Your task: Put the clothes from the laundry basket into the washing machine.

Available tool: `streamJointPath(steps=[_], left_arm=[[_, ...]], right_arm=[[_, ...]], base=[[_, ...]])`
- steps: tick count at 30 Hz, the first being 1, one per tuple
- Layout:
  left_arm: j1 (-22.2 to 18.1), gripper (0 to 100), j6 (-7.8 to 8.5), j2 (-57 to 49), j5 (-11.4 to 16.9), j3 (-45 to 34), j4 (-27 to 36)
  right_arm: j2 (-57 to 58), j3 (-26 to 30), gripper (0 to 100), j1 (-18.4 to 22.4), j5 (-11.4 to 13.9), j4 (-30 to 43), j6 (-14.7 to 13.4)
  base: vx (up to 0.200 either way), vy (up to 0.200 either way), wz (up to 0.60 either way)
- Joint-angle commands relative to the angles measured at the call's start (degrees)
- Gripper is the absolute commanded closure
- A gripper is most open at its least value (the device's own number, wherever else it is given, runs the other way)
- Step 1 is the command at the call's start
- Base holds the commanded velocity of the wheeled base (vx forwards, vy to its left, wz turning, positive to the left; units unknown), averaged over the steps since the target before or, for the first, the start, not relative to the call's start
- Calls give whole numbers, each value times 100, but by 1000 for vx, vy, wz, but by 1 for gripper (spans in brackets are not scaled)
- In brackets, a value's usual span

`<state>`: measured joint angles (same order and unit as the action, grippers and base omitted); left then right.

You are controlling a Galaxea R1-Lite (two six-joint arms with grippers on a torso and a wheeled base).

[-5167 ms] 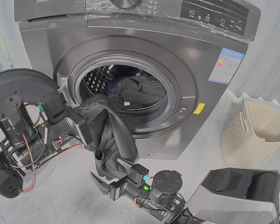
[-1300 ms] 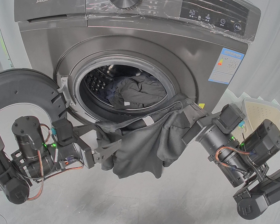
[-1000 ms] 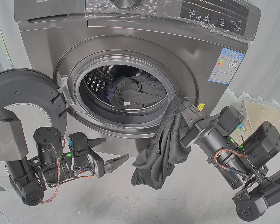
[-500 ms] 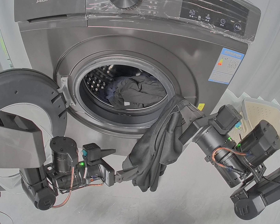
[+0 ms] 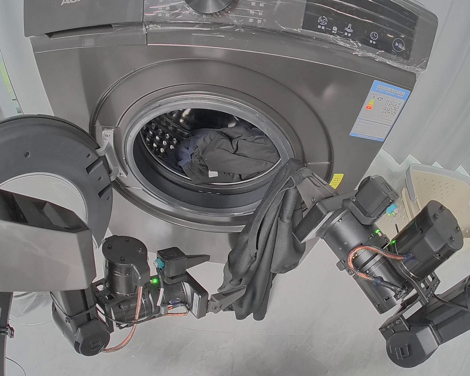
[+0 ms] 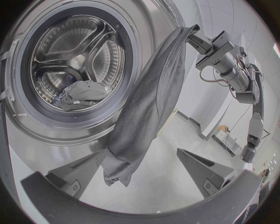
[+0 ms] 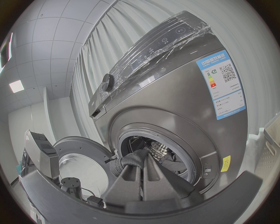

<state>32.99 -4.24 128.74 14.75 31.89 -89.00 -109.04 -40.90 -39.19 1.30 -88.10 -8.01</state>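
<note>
The garment [image 5: 264, 242] hung vertically from the right gripper [image 5: 300, 175] — jaws clamped on its top — its lower end between the spread jaws of the left gripper [image 5: 226, 274].

The washing machine [image 5: 318, 99] has satin grey metal, with crinkled glossy plastic film [image 5: 274, 5] along the top. Its drum [image 6: 78, 52] is polished steel. The hanging garment [image 5: 265, 237] at centre is matt dark knit cloth. At right, the laundry basket [image 5: 466, 197] is matt cream plastic.

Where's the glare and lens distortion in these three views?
Head view: the plastic film on the washing machine glints. Left wrist view: the steel drum throws bright reflections, and the round lens leaves black corners. Right wrist view: the machine bulges; a ceiling light glares.
</note>
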Motion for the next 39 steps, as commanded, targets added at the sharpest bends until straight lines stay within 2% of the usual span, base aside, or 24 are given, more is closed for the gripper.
streamJointPath(steps=[1, 9, 18, 21, 22, 32, 39], left_arm=[[15, 0, 2, 415, -42, 406, -3], [6, 0, 2, 749, -69, 871, -3], [-29, 0, -15, 898, -350, 1241, -12], [-56, 0, -6, 898, -350, 1232, -12], [-56, 100, -6, 898, -350, 1223, -12], [-56, 100, -15, 889, -359, 1258, -21], [-258, 100, -15, 450, -403, 1012, -21]], right_arm=[[-29, -15, 100, -18, -60, 12, 1], [-20, -15, 100, -53, -60, 12, 1], [-3, -15, 100, -53, -69, 12, 1], [-3, -15, 100, -53, -69, 12, 1], [-3, -15, 100, -53, -60, 12, 1], [-12, 3, 100, -53, -69, 12, 1], [-20, 12, 100, -45, -60, 12, 1]], base=[[0, 0, 0], [0, 0, 0], [0, 0, 0], [0, 0, 0], [0, 0, 0], [0, 0, 0], [0, 0, 0]])
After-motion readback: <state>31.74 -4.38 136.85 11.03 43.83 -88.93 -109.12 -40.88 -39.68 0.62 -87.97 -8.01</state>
